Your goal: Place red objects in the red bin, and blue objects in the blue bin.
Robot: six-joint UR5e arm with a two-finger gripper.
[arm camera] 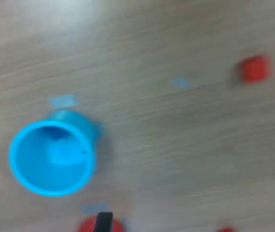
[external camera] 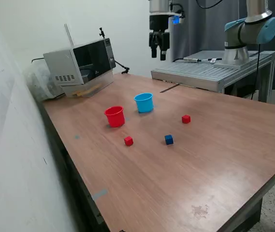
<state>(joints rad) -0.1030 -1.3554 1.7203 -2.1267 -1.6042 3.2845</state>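
Observation:
My gripper (external camera: 157,52) hangs high above the far side of the table, open and empty. Below it stands the light blue cup (external camera: 144,102), and the red cup (external camera: 114,116) is beside that on the exterior view's left. One red cube (external camera: 186,119) lies to the right of the cups, and a second red cube (external camera: 128,140) lies in front of the red cup. One dark blue cube (external camera: 168,139) lies between them. A second blue cube is not visible. The blurred wrist view shows the blue cup (arm camera: 52,157), a red cube (arm camera: 254,68) and two dark fingertips (arm camera: 103,222).
A grey box-shaped device (external camera: 81,60) with a cable sits at the table's far corner by the wall. A grey metal platform (external camera: 209,72) carries the arm's base (external camera: 234,53) beyond the far edge. The wooden table (external camera: 200,179) ends at the front and right.

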